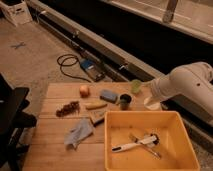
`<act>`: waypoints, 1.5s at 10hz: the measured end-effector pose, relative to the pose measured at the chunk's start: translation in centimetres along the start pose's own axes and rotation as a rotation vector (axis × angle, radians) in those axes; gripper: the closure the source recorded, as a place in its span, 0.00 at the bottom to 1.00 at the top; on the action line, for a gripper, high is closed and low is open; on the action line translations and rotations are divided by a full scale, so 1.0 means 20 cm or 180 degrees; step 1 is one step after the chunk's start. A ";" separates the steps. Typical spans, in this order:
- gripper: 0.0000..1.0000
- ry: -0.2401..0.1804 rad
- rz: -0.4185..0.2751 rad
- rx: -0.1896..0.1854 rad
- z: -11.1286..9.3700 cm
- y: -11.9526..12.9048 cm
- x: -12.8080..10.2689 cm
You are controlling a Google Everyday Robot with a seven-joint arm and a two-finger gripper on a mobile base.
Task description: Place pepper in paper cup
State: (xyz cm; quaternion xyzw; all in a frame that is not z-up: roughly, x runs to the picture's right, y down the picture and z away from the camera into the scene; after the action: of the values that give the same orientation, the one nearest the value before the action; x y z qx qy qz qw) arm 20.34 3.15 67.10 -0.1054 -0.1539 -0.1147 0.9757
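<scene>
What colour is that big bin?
The bin is yellow, camera view; the gripper is beside the pepper.

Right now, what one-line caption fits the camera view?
Tool hangs at the far edge of the wooden table, close to pepper and paper cup, behind the yellow bin.
</scene>
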 end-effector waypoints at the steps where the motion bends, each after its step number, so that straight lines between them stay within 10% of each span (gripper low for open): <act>1: 0.41 -0.0043 -0.0023 0.0014 0.01 -0.01 -0.01; 6: 0.41 -0.0467 -0.0288 0.0043 0.25 -0.18 -0.15; 15: 0.41 -0.1023 -0.0511 -0.0414 0.73 -0.14 -0.34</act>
State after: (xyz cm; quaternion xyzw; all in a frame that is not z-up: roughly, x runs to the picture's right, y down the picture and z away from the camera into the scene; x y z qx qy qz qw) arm 9.24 5.27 78.94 -0.1726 -0.3079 -0.1836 0.9174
